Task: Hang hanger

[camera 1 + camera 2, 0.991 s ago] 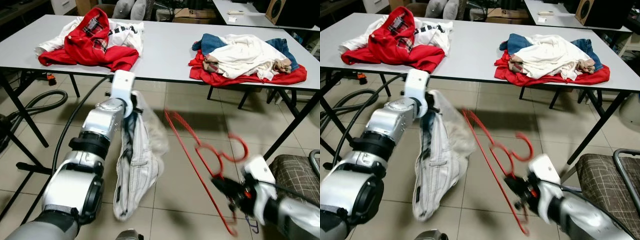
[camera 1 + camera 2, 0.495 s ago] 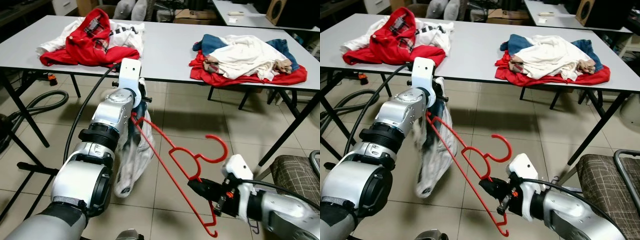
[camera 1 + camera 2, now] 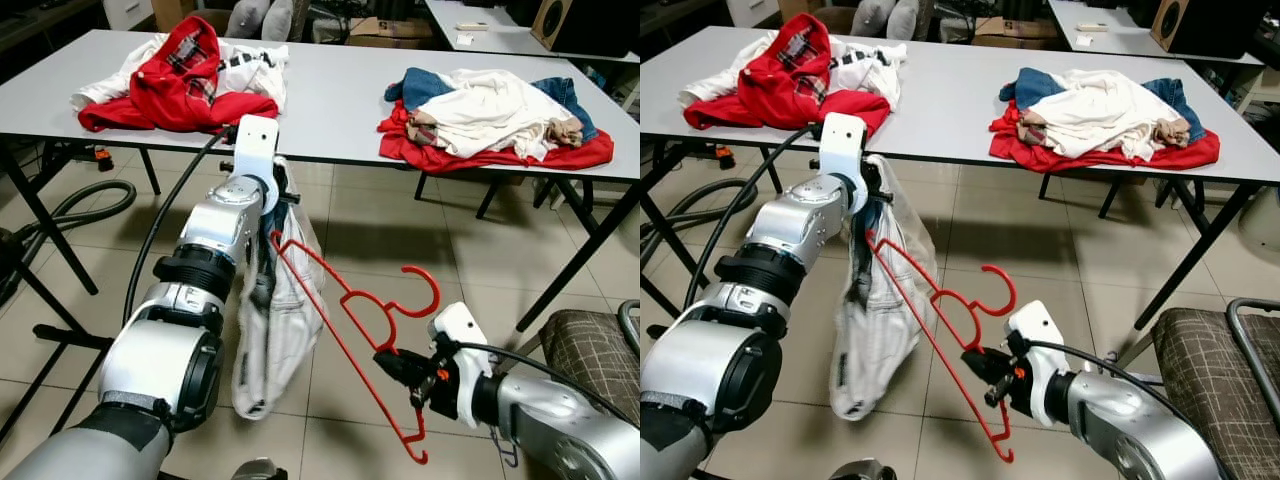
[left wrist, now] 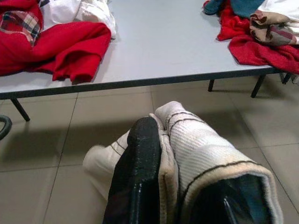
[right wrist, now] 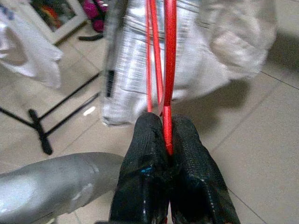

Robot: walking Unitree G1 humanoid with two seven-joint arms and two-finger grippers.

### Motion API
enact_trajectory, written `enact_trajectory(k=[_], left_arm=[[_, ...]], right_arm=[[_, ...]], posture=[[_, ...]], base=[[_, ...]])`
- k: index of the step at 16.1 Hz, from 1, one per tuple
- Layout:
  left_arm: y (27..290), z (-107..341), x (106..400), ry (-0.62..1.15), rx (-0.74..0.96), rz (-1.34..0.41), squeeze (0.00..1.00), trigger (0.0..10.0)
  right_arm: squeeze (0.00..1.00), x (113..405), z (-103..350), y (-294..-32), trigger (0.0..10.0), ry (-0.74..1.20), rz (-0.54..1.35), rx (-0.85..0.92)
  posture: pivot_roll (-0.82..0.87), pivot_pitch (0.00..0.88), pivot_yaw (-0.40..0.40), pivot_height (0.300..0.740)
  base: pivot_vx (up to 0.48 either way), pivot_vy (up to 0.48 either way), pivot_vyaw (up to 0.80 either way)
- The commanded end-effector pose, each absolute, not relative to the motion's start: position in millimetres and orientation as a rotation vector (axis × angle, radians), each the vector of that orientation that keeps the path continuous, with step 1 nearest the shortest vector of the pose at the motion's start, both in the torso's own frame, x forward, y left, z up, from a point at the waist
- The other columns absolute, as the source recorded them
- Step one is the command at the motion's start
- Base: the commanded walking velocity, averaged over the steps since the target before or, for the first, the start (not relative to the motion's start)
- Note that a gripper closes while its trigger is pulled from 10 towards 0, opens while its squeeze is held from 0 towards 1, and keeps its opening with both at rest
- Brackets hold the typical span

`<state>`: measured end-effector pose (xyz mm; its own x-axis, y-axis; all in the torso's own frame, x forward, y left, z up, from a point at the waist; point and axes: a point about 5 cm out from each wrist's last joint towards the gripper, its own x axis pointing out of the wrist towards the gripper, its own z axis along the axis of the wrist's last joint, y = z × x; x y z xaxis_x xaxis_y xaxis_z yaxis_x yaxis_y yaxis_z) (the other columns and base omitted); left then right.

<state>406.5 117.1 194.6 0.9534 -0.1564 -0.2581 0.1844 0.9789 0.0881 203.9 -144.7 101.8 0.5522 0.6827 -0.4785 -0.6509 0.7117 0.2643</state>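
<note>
The red hanger (image 3: 352, 335) hangs in the air above the tiled floor (image 3: 400, 230), in front of the long grey table (image 3: 330, 95), tilted so that one shoulder tip reaches up toward the white garment (image 3: 275, 330) while the other end drops low near the floor. Its hook (image 3: 425, 290) curls upward just above the right gripper (image 3: 398, 368), whose two black fingers (image 5: 187, 158) are pressed together on the thin red bar, as the right wrist view shows, with the bar running on from between them toward the pale cloth. The hanger's upper tip lies against the garment near its top, though whether it is inside the fabric cannot be told. The left gripper (image 3: 272, 222) holds that garment up below the table's front edge; in the left wrist view its fingers (image 4: 140, 177) are clamped on a ribbed white fold with dark stripes, and the rest of the cloth hangs down limp toward the floor. On the table, a heap of red and white clothes (image 3: 185, 75) with a plaid lining lies toward the left end, and a second pile (image 3: 495, 115) of white, blue and red clothing lies toward the right end. A black hose (image 3: 70, 215) curves over the floor under the table's left end, and a chair seat (image 3: 590, 350) with a checked cover stands at the right.
</note>
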Motion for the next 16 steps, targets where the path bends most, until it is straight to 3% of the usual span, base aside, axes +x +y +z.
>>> enact_trajectory(k=[1,3,10,16], left_arm=[[107.9,224.6,409.8,0.144,0.131,-0.204,0.0,0.0],[101.2,226.4,407.6,0.137,0.142,-0.229,0.0,0.0],[82.3,210.2,401.1,0.164,0.179,-0.248,0.0,0.0],[68.9,218.4,396.6,0.138,0.16,-0.283,0.0,0.0]], right_arm=[[0.0,207.2,101.1,-149.1,10.0,0.601,0.747,0.051],[0.0,215.1,98.4,-147.9,10.0,0.606,0.691,0.082],[0.0,226.4,113.2,-124.8,10.0,0.518,0.795,0.165],[0.0,252.0,88.6,-117.0,10.0,0.631,0.572,0.337]], posture=[[0.03,0.0,0.001,0.74],[0.04,0.0,0.002,0.74],[0.04,0.0,-0.003,0.74],[0.05,0.0,0.003,0.74]], base=[[0.0,0.0,0.0],[0.0,0.0,0.0],[0.0,0.0,0.0],[0.0,0.0,0.0]])
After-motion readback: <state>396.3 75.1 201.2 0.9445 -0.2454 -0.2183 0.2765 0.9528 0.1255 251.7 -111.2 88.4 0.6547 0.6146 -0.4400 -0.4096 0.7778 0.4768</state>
